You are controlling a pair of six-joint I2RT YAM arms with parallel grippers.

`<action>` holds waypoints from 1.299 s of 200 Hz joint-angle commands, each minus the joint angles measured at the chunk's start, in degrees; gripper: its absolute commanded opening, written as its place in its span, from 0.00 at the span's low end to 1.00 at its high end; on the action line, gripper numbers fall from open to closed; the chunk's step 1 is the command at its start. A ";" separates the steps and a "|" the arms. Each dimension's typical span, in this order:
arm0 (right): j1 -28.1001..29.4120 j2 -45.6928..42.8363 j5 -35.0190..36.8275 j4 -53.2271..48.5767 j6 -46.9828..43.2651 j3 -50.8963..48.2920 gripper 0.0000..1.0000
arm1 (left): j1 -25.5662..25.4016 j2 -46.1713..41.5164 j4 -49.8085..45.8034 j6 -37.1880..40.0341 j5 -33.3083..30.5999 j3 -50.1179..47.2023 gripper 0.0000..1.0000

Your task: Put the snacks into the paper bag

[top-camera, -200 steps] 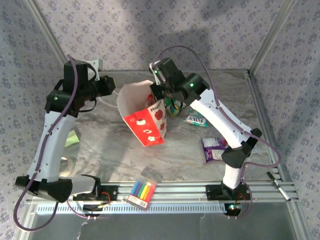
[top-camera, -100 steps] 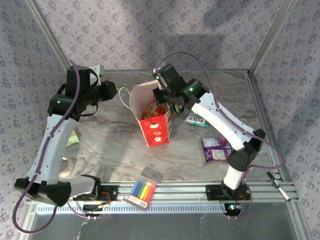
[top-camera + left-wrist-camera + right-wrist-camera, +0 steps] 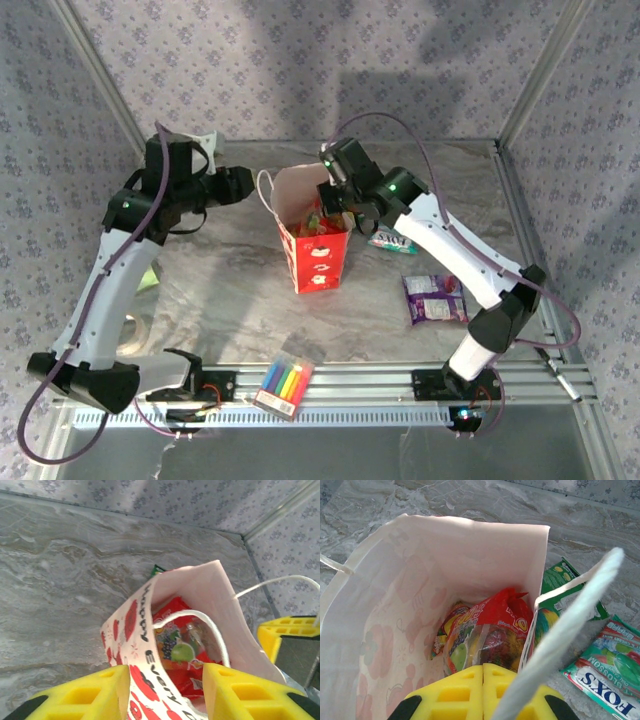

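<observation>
On the table (image 3: 220, 290) the paper bag (image 3: 318, 250) stands, red snack (image 3: 500, 611) inside; left pincer (image 3: 165, 674) part open at its 10 o'clock, right pincer (image 3: 482, 672) closed at 1 o'clock.

Green packet (image 3: 558, 576): partly hidden behind paper bag (image 3: 470, 550) wall in right wrist view; only a corner shows past the rim in left wrist view. Teal-white packet (image 3: 602, 672) cut off by right edge. Packets inside bag overlap, lower ones hidden, can't count. String handle (image 3: 570, 625) blurred, v. close to lens. Bag bottom cut off in left wrist view.
</observation>
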 commanded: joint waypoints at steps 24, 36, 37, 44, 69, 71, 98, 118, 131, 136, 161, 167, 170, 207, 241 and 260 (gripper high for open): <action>-0.38 -2.61 -0.98 1.71 1.44 -1.07 0.01 | -3.61 -0.14 0.13 0.40 0.19 2.26 0.45; -0.37 -2.68 -1.21 1.73 1.47 -1.17 0.01 | -4.38 0.09 -0.04 0.32 0.13 2.30 0.45; -0.38 -2.68 -1.18 1.73 1.47 -1.17 0.00 | -4.45 0.15 -0.05 0.34 0.13 2.28 0.45; -0.34 -2.74 -1.27 1.71 1.47 -1.10 0.01 | -4.95 0.40 -0.20 0.36 0.13 2.34 0.45; -0.42 -2.76 -1.59 1.81 1.49 -1.05 0.01 | -6.94 0.19 -0.43 0.56 -2.10 2.20 0.45; -0.46 -2.70 -1.59 1.82 1.48 -1.04 0.01 | -7.01 0.07 -0.41 0.54 -2.31 2.11 0.45; -0.47 -2.44 -2.01 1.77 1.44 -0.56 0.01 | -7.22 -0.85 -0.05 -0.07 -3.54 0.79 0.44; -0.36 -2.22 -2.68 1.94 1.64 -0.37 0.01 | -7.17 0.32 -0.36 -0.16 -3.96 0.37 0.36; -0.22 -2.11 -3.10 2.14 1.89 -0.32 0.01 | -7.49 1.78 -0.32 -0.17 -4.13 0.66 0.28; -0.20 -2.14 -3.21 2.17 1.90 -0.28 0.01 | -7.62 2.38 -0.31 0.00 -4.15 0.82 0.25; 0.05 -2.14 -3.36 1.86 2.00 -0.09 0.01 | -7.91 4.00 -1.59 0.85 -6.31 2.22 0.08; 0.14 -2.22 -3.41 1.80 2.00 -0.05 0.01 | -7.91 3.99 -1.76 1.18 -7.02 2.55 0.05; 0.13 -2.27 -3.41 1.79 1.94 -0.04 0.01 | -7.91 3.91 -1.84 1.30 -7.45 2.61 0.03; 0.51 -2.42 -4.43 2.50 2.59 -0.07 0.01 | -7.86 3.24 -3.72 3.41 -11.20 5.24 0.00; 1.99 -2.45 -5.03 3.01 3.13 -0.37 0.01 | -7.85 4.34 -7.51 5.74 -14.40 9.65 0.00; 2.67 -2.50 -5.17 3.50 3.42 -0.88 0.01 | -7.66 4.67 -7.92 6.24 -14.82 10.25 0.00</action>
